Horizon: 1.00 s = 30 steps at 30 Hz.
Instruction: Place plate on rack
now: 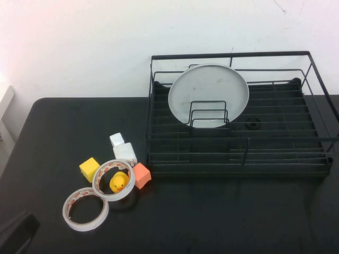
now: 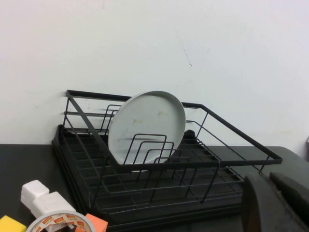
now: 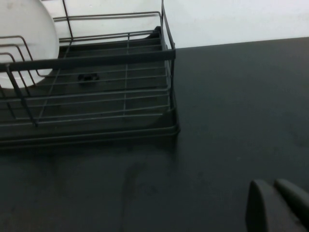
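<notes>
The white plate (image 1: pixel 208 94) stands upright on its edge in the loop dividers in the left half of the black wire rack (image 1: pixel 318 153), leaning toward the back rail. It also shows in the left wrist view (image 2: pixel 147 121) and at the edge of the right wrist view (image 3: pixel 26 34). My left gripper (image 1: pixel 16 233) is high over the table's front left corner, shut and empty (image 2: pixel 268 180), far from the rack (image 2: pixel 217 162). My right gripper (image 3: pixel 272 183) is shut and empty over bare table, in front of the rack's right end (image 3: pixel 96 55); it is outside the high view.
Left of the rack lie two tape rolls (image 1: pixel 85 209) (image 1: pixel 100 175), one ringing a yellow duck (image 1: pixel 119 182), with a yellow block (image 1: pixel 89 169), an orange block (image 1: pixel 141 175) and two white blocks (image 1: pixel 125 153). A small black ring (image 1: pixel 253 125) lies in the rack.
</notes>
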{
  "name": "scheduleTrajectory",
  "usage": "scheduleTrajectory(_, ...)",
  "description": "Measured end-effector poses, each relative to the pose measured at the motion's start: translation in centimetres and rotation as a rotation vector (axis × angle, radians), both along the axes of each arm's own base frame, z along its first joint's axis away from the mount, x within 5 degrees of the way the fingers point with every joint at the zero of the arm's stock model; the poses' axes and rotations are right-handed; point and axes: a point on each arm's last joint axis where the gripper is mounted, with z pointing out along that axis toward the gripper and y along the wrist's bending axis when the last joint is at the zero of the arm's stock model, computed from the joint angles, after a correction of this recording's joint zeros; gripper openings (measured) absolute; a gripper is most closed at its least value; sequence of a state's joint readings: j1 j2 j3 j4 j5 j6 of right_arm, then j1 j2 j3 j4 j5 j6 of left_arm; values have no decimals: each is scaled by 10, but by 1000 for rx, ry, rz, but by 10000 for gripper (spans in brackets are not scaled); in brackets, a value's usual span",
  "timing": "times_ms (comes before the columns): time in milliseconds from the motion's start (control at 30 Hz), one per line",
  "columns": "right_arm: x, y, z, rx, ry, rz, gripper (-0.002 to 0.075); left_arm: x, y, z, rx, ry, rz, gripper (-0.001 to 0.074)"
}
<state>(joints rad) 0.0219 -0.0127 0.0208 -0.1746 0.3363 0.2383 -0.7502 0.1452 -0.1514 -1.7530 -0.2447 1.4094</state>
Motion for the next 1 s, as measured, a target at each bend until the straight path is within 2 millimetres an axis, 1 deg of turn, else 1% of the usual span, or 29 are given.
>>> scheduleTrajectory(833,0,0,0,4,5,0,9,0,1,0,2,1,8,-1)
scheduleTrajectory(1000,0,0,-1,4,7,-1,9,0,1,3,-58,-2,2,-1)
